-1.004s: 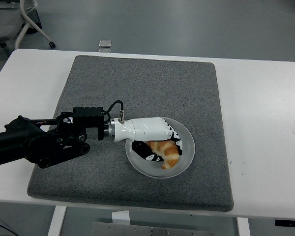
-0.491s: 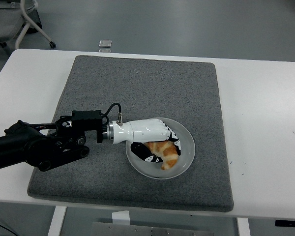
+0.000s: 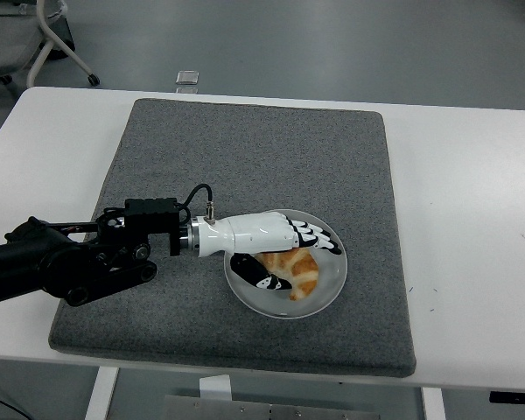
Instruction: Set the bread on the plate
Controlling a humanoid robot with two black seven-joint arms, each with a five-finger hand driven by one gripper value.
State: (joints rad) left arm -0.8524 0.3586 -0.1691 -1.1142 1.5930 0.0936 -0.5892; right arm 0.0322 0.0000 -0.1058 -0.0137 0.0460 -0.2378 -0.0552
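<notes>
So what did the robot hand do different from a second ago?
The left hand opened: its fingers, curled over the bread a second ago, now stretch out flat above it, letting go. The arm also slid back a little toward the left. The bread stayed put on the plate, and the plate and grey mat did not move.

White table (image 3: 472, 219), near edge along the bottom, far edge running across the top. Large grey mat (image 3: 245, 157) lies flat on it, covering most of the middle, closer to the left edge than the right. Right side of tabletop bare apart from a few tiny dark specks. Small clear object (image 3: 187, 79) beyond the far edge, blurry.
</notes>
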